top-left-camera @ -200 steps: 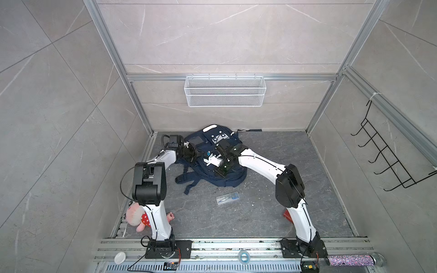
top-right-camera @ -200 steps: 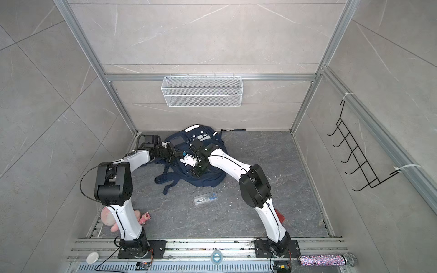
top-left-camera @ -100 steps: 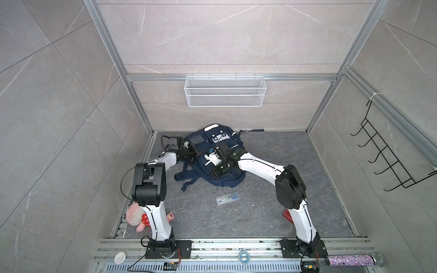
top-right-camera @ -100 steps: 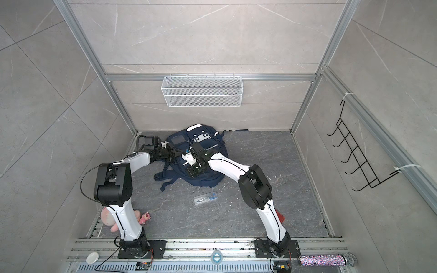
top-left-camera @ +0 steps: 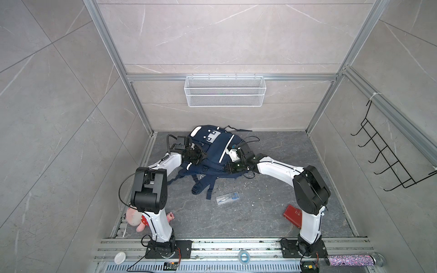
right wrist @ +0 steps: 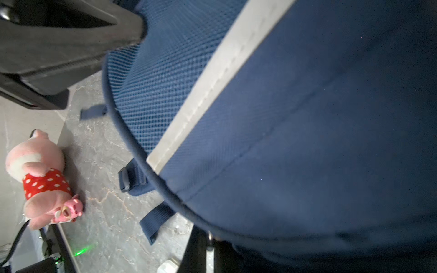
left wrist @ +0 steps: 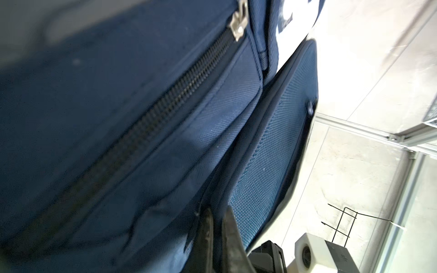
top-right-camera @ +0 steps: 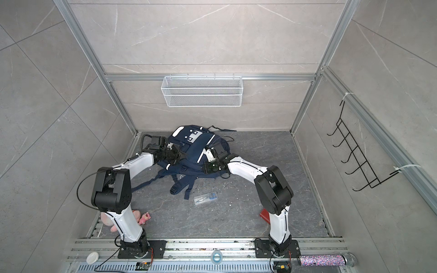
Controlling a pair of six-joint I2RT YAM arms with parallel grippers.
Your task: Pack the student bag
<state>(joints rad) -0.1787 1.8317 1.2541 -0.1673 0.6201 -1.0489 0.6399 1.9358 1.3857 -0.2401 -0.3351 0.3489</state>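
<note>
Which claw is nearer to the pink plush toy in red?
Left. The left claw, shut on the navy fabric backpack, is toward the pink plush toy; the right claw grips the backpack's far side.

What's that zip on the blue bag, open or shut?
Shut: the zip on the student bag shows meshed teeth along its visible stretch.

Bag held between my two grippers.
My right gripper (top-left-camera: 229,166) has come off the middle of the bag (top-left-camera: 212,151) to its right edge, with the elbow swung outward, baring more of the red book (top-left-camera: 293,216). My left gripper (top-left-camera: 200,154) has edged inward. The bag's front is now more in view and its straps (top-left-camera: 203,185) trail frontward.
</note>
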